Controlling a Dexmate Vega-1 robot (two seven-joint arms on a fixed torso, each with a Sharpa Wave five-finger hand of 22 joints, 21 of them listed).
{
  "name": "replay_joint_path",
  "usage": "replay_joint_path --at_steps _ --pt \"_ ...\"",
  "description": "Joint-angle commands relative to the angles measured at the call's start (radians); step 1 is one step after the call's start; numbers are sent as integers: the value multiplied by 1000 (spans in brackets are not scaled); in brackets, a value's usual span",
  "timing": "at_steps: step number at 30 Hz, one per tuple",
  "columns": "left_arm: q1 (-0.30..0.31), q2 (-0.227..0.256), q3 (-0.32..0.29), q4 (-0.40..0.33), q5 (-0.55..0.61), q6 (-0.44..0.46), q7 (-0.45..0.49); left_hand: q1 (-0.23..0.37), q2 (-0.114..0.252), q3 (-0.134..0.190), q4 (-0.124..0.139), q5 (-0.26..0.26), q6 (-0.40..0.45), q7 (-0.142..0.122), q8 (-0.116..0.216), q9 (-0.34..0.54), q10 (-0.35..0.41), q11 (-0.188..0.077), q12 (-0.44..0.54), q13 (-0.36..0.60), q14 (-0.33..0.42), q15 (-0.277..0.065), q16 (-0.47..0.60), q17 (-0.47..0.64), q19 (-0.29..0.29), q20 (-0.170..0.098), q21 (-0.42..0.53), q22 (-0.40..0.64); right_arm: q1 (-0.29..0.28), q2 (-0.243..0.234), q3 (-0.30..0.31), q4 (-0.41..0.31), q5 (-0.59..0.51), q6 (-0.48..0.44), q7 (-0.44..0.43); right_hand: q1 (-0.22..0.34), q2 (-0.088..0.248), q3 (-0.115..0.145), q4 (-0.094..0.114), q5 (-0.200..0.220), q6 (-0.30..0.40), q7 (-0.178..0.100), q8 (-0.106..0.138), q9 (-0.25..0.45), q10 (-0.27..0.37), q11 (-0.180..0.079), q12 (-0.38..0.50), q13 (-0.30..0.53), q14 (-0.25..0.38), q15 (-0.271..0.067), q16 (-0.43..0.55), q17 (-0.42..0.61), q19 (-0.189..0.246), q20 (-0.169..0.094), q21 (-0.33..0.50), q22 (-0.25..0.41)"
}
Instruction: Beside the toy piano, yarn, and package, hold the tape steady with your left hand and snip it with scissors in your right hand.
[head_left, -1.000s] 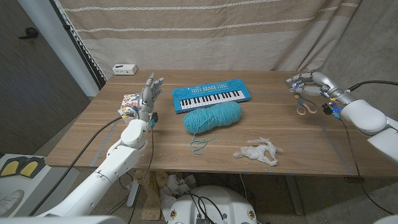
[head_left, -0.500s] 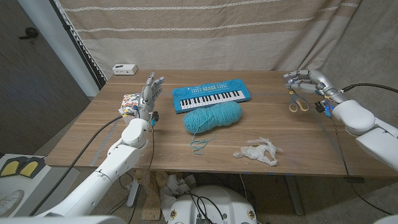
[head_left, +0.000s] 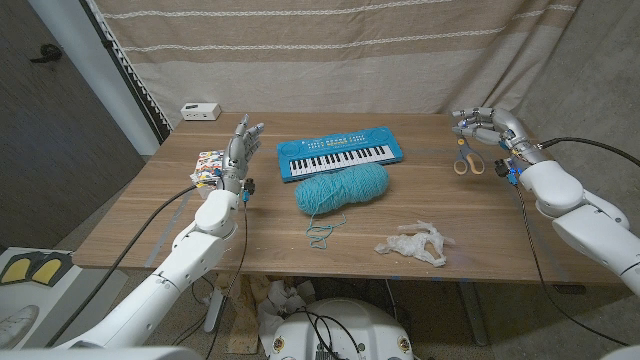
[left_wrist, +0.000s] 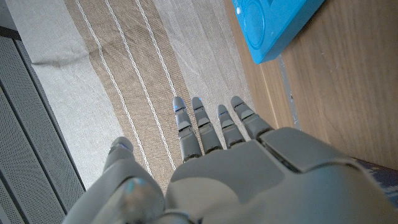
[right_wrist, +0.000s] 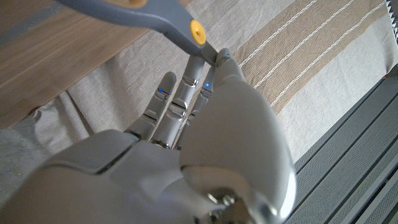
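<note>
Scene: a wooden table (head_left: 150, 220) seen from above, with a striped curtain behind it.
Left hand: the left hand (head_left: 238, 150) stands in the left-centre of the frame, fingers straight up and a little apart, holding nothing.
Right hand: the right hand (head_left: 482, 127) is raised at the upper right, pinching the scissors (head_left: 466, 158) by the blades, so that the yellow handle loops hang downward below the hand.
Tape: I cannot pick out a roll of tape; a small colourful package (head_left: 209, 165) lies just left of the left hand.
Other things: the blue toy piano (head_left: 340, 156) lies at upper centre, the teal yarn (head_left: 342, 189) just below it, and crumpled clear plastic (head_left: 418, 244) at lower centre right.
Key relation: the scissors are well apart from the left hand, across the piano and yarn; their long axis runs near vertical in the frame. Judging from this, the right hand must travel leftward.
</note>
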Motion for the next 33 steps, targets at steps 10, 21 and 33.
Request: replay_joint_path --at_steps 10,21,33 --pt "-2 -2 6 -15 -4 7 -4 -10 0 1 1 7 11 -2 -3 3 8 0 3 5 3 -58 2 3 0 -4 2 3 40 84 -41 -27 61 -36 -135 33 20 3 -6 0 16 4 -2 13 19 6 2 -11 20 -104 -7 -10 -4 -162 27 0" --pt "4 3 12 -44 -11 32 -6 -11 0 1 0 7 17 -1 -1 3 14 -2 5 5 9 -56 4 3 0 -3 3 3 57 120 -47 -7 102 15 -134 34 13 1 -10 -1 33 5 5 23 36 3 -6 -32 34 -104 -14 -27 -5 -163 45 -2" --pt "16 12 11 -63 -9 42 1 -11 0 0 0 8 19 0 -1 3 17 -2 6 6 11 -56 5 3 1 -3 3 3 82 144 -67 5 89 60 -147 33 15 1 -10 -2 33 5 1 24 37 7 -5 -37 43 -104 -16 -34 -7 -163 57 -3"
